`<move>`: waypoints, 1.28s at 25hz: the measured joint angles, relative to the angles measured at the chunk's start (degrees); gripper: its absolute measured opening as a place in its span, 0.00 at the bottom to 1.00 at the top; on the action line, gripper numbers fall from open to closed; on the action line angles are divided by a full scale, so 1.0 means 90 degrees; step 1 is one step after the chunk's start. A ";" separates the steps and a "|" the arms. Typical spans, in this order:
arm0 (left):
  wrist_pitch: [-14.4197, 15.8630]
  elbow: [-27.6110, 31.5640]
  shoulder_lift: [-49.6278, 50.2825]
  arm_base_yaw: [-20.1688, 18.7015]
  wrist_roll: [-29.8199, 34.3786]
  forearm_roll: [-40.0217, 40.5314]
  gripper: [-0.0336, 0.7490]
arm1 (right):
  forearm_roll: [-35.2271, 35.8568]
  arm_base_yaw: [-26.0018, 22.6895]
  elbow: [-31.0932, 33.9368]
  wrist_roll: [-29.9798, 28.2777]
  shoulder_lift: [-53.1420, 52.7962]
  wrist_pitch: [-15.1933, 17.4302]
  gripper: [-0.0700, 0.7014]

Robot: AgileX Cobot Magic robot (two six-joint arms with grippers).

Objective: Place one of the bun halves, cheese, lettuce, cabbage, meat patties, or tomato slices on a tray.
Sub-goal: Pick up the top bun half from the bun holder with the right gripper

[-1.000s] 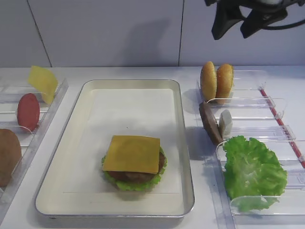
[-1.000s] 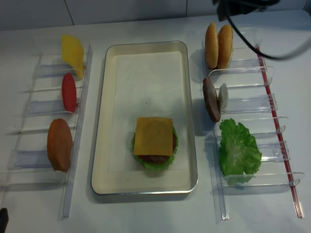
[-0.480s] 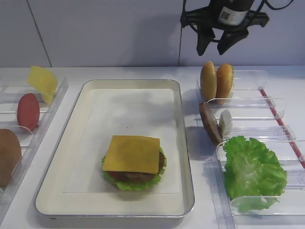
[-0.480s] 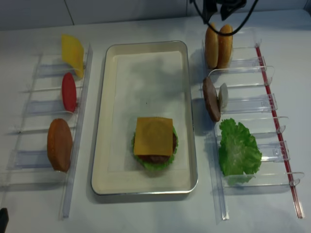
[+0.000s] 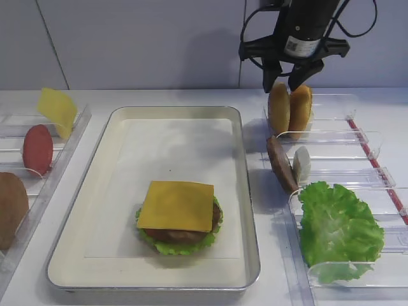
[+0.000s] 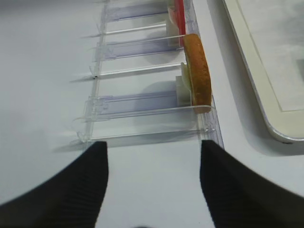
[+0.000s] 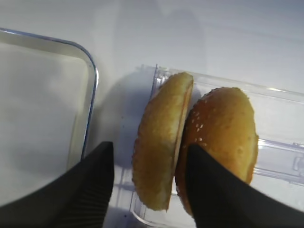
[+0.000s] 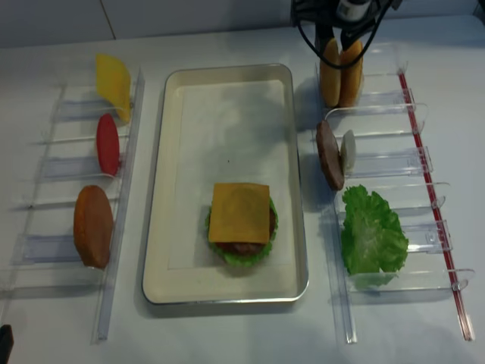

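Golden-brown bun halves (image 5: 289, 109) stand on edge, touching, in the clear holder (image 5: 331, 118) at the table's far right edge. I've got the right tool (image 5: 283, 77) directly over them; in the wrist view its fingers (image 7: 80, 190) straddle the left half (image 7: 161, 142), one finger outside it, the other at the seam against the seeded dome (image 7: 223, 142). Jaws part open, no contact that I can confirm, nothing held

Tray (image 5: 95, 210) sits mid-table with lettuce, patty and cheese (image 5: 177, 205) stacked near its front end. Stack looks ready for a top bun, so I read this as the pick step on a bun half

Next: come down a bit more so the pads bracket the half, close, lift straight out of the slot. Risk is the inner finger wedging between the two halves or dragging the dome along

Left tool (image 6: 152, 190) is parked over the near left holders by the bun (image 6: 197, 76) there, jaws wide, empty
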 joint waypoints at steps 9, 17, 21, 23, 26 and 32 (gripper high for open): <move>0.0000 0.0000 0.0000 0.0000 0.0000 0.0000 0.57 | -0.0006 0.0000 0.0000 0.0012 0.0262 -0.0134 0.54; 0.0000 0.0000 0.0000 0.0000 0.0000 0.0000 0.57 | -0.0082 0.0000 0.0000 0.0036 0.0262 -0.0188 0.41; 0.0000 0.0000 0.0000 0.0000 0.0000 0.0000 0.57 | -0.0082 0.0000 0.0000 0.0036 0.0262 -0.0188 0.41; 0.0000 0.0000 0.0000 0.0000 0.0000 0.0000 0.57 | -0.0082 0.0000 -0.0015 0.0036 0.0262 -0.0172 0.41; 0.0000 0.0000 0.0000 0.0000 0.0000 0.0000 0.57 | -0.0056 0.0000 -0.0168 0.0036 0.0262 0.0042 0.41; 0.0000 0.0000 0.0000 0.0000 0.0000 0.0000 0.57 | 0.0004 0.0000 -0.0961 0.0024 0.0262 0.0442 0.41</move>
